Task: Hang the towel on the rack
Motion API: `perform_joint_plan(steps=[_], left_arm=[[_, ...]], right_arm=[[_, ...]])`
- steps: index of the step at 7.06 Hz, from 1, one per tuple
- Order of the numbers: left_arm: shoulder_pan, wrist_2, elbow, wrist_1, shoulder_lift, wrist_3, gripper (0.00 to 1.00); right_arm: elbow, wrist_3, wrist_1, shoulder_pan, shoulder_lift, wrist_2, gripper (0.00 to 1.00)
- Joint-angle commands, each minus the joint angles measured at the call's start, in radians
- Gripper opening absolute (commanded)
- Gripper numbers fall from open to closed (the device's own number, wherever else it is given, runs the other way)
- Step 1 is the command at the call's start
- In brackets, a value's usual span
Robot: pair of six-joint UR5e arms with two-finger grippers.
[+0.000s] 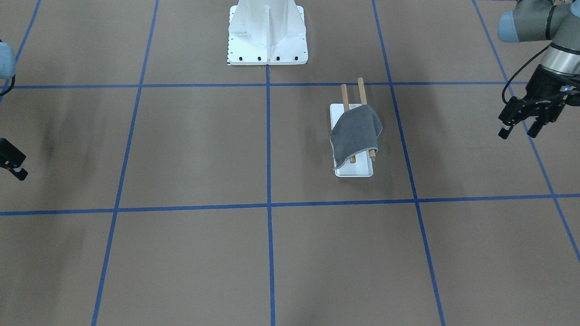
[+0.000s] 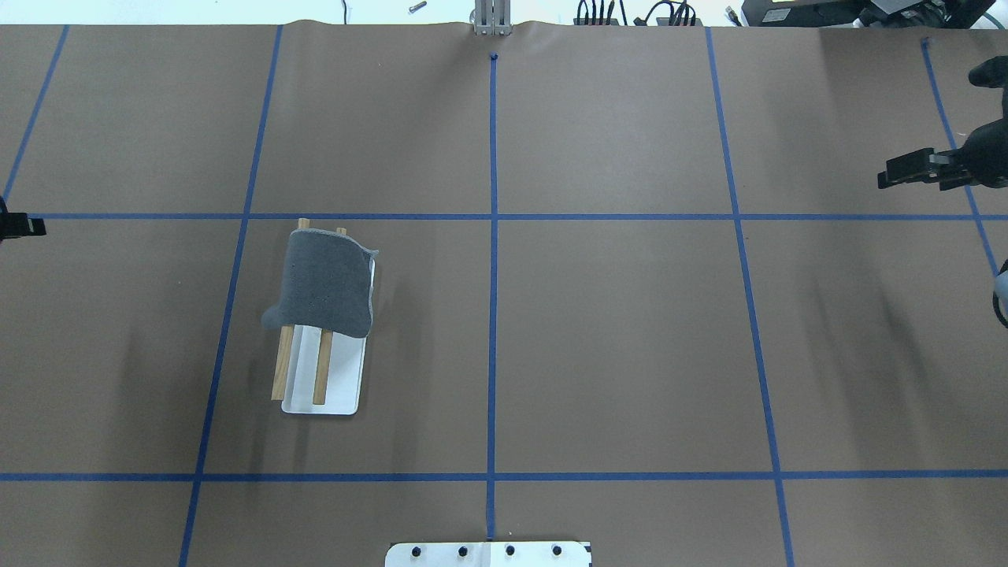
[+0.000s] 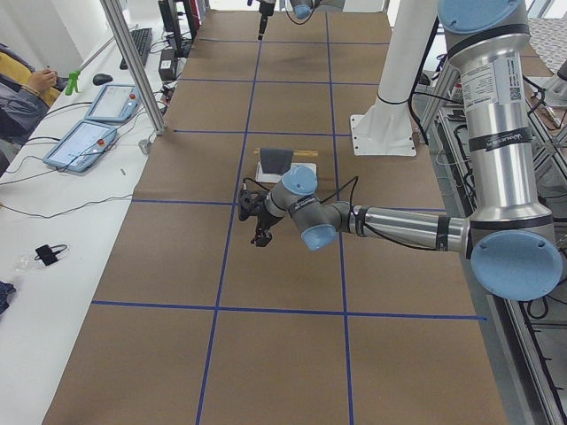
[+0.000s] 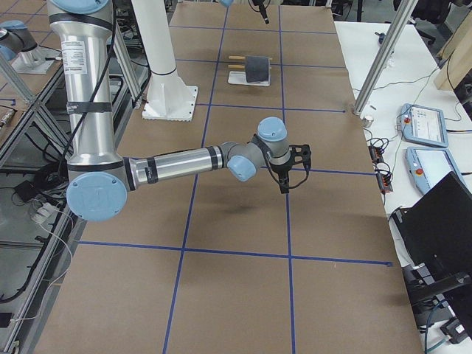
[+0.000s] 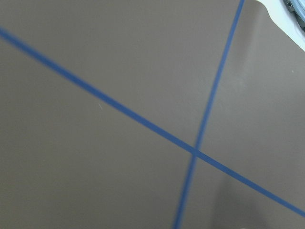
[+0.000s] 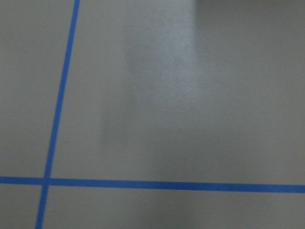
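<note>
Overhead view as the dial, swept from nine o'clock across to three.

At the very nine o'clock edge, only a dark tip of the left gripper point(image 1: 517, 132). In the front-facing view, shown whole above the table point(image 2: 614, 331), fingers point(image 1: 504, 132) spread apart with nothing between them, well apart from the rack point(image 2: 304, 370).

About halfway in from that edge toward the centre, the rack itself: a flat white base point(image 2: 346, 390) on the brown surface, with two wooden dowels point(image 2: 321, 370) running parallel from six toward twelve o'clock. Draped across both dowels, the towel point(image 2: 329, 282), grey side up. Covers their twelve o'clock half, with just the dowel tips peeking past its far hem. One corner drooping off the rack toward eight o'clock. Pale-stitched edge hanging on the three o'clock side, over the base.

Down the middle, a blue tape line point(image 2: 493, 331) from twelve to six. At six o'clock, cut by the frame edge, the bolted foot of the white pedestal point(image 2: 488, 554).

Far out between two and three o'clock, the right gripper point(image 2: 902, 173), seen side-on as one dark shape above the table. Spread or closed: impossible to tell.

In both wrist views, only brown covering and crossing blue tape, save for a white surface and part of a device in the left one's top right corner.
</note>
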Motion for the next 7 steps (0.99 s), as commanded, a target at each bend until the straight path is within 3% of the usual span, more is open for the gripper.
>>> perform_joint_plan(steps=[1, 2, 3, 5, 7], left_arm=[[-0.235, -0.173, 0.066, 0.157, 0.001, 0.445, 0.98], [-0.360, -0.325, 0.074, 0.312, -0.021, 0.598, 0.98], [-0.431, -0.422, 0.071, 0.457, -0.035, 0.696, 0.98], [-0.459, -0.443, 0.076, 0.610, -0.047, 0.809, 0.98], [-0.461, -0.437, 0.076, 0.650, -0.021, 0.848, 0.98]], right_arm=[[-0.121, -0.298, -0.010, 0.176, -0.040, 0.123, 1.00], [-0.164, -0.450, -0.056, 0.231, -0.038, 0.134, 1.00], [-0.168, -0.618, -0.183, 0.270, -0.029, 0.134, 1.00], [-0.165, -0.756, -0.355, 0.318, 0.007, 0.134, 1.00], [-0.159, -0.758, -0.402, 0.324, 0.026, 0.134, 1.00]])
